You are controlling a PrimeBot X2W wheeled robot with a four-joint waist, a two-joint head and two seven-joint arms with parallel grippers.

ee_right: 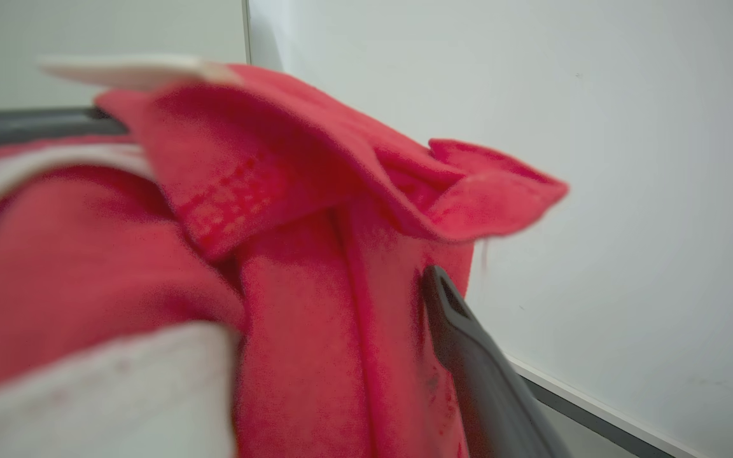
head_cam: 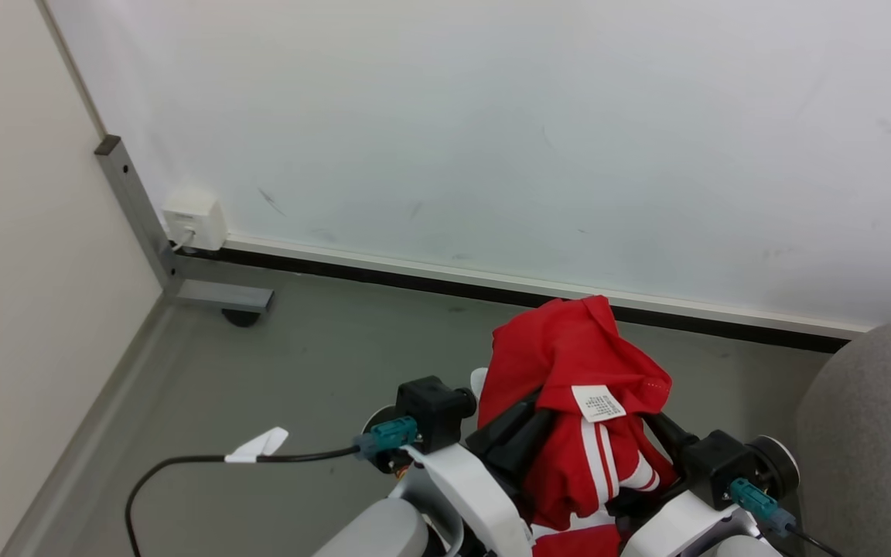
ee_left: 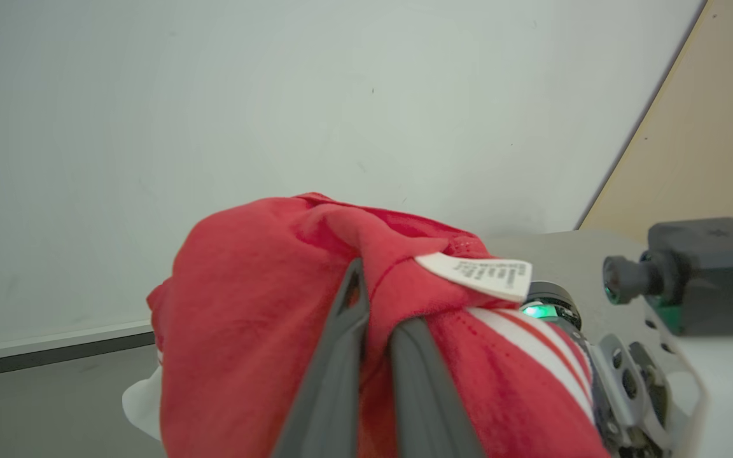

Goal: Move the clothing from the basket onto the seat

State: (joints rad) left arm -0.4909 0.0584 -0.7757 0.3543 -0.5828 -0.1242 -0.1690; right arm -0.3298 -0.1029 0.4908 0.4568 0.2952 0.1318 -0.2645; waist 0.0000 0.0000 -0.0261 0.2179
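Observation:
The clothing [head_cam: 569, 348] is a red garment with white stripes and a white label, held up in front of me above the floor. My left gripper [head_cam: 527, 422] is shut on it; in the left wrist view its two dark fingers [ee_left: 354, 318] pinch a fold of the red cloth [ee_left: 245, 318]. My right gripper [head_cam: 658, 425] stands open with the garment [ee_right: 315, 254] draped between its fingers; one finger [ee_right: 462, 331] shows beside the cloth, the other is hidden under it. The grey seat [head_cam: 871, 433] is at the lower right. The basket is out of view.
A pale wall with a dark baseboard [head_cam: 492, 290] stands ahead. At the left corner are a metal post with a foot [head_cam: 217, 295] and a white socket box [head_cam: 194, 219]. A black cable [head_cam: 182, 460] hangs from my left gripper's camera above the grey floor.

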